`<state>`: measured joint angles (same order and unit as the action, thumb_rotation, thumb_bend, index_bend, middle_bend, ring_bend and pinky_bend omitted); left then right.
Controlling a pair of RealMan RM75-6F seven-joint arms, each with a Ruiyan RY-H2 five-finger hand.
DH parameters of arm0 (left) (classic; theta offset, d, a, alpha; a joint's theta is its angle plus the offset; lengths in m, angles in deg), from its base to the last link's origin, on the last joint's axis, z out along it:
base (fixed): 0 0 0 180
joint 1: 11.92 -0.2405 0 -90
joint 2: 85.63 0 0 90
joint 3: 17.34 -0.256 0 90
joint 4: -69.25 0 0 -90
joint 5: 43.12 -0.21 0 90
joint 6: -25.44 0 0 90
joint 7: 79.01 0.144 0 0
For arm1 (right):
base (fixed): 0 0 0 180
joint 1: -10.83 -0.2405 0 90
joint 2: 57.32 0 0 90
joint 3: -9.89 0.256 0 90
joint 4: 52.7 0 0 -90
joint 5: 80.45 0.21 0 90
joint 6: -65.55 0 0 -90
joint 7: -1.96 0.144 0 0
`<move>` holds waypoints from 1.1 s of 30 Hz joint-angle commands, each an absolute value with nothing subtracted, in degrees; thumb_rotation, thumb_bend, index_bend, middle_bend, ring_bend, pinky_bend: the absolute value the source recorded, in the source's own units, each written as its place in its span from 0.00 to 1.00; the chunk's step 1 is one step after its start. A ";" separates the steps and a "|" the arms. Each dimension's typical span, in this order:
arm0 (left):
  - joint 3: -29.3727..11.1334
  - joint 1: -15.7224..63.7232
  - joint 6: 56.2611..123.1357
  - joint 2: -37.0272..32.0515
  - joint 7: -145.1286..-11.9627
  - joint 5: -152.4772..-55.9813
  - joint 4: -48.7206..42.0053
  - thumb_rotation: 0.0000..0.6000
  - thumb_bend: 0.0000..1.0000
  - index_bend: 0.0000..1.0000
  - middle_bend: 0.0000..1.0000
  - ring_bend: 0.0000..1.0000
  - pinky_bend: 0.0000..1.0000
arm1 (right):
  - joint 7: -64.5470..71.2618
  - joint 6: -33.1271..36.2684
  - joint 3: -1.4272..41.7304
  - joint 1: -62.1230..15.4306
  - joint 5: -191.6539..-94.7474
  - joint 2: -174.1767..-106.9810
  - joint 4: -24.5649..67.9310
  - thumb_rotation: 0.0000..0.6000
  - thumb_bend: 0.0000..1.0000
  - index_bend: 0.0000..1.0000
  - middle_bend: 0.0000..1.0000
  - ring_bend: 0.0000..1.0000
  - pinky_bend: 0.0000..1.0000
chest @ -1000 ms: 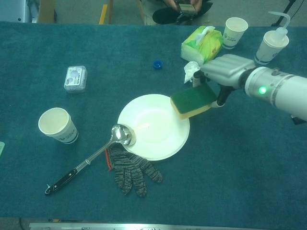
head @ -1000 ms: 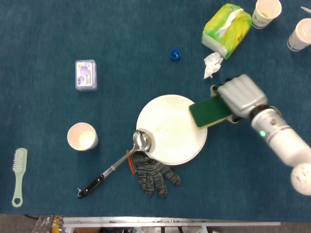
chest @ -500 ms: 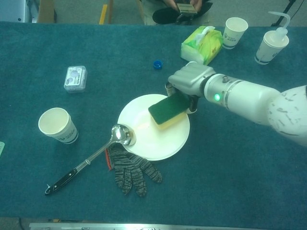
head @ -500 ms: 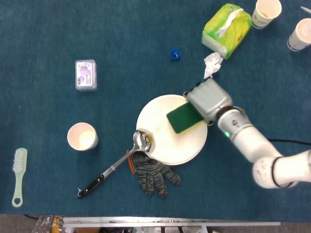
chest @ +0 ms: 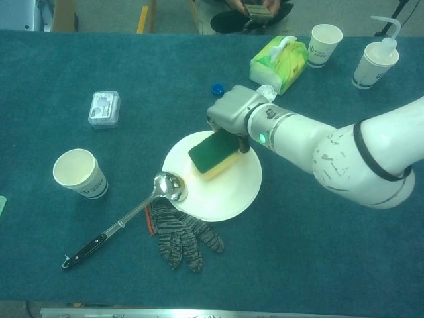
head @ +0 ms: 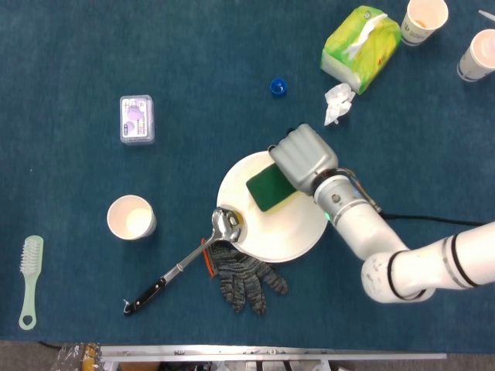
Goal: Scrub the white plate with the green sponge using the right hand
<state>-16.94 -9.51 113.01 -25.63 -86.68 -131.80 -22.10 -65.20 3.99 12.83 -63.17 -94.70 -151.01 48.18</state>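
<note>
The white plate [head: 282, 228] [chest: 225, 192] lies on the blue cloth near the table's middle. My right hand [head: 302, 154] [chest: 233, 112] grips the green sponge [head: 267, 188] [chest: 209, 151], green side up with its yellow underside toward the plate. The sponge sits over the plate's upper middle; whether it presses on the surface I cannot tell. A metal ladle [head: 227, 225] [chest: 168, 186] rests its bowl on the plate's left rim. My left hand is out of both views.
A grey knit glove [head: 246, 276] lies just below the plate. A paper cup [head: 131, 217] stands to the left, a small plastic box [head: 137, 118] behind it, a brush [head: 29, 278] at far left. A tissue pack [head: 360, 46], blue cap [head: 278, 86] and cups [head: 424, 20] sit behind.
My right hand has carried the sponge leftward from the plate's right rim to over its upper middle. The plate, ladle and glove have not moved.
</note>
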 commanded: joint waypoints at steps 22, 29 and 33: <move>-17.12 -10.07 113.71 -24.89 -88.28 -132.06 -20.75 1.00 0.52 0.35 0.33 0.25 0.23 | -69.05 -0.51 9.48 -64.14 -100.20 -156.66 48.83 1.00 0.35 0.52 0.44 0.30 0.36; -17.24 -10.17 113.70 -24.78 -88.53 -132.16 -20.51 1.00 0.52 0.35 0.33 0.25 0.23 | -69.60 -0.80 8.96 -63.72 -100.97 -157.13 48.07 1.00 0.35 0.52 0.44 0.30 0.36; -17.25 -10.10 113.61 -24.68 -88.41 -132.26 -20.58 1.00 0.52 0.35 0.33 0.25 0.23 | -70.35 -1.37 8.15 -63.32 -100.62 -156.19 48.26 1.00 0.35 0.52 0.44 0.30 0.36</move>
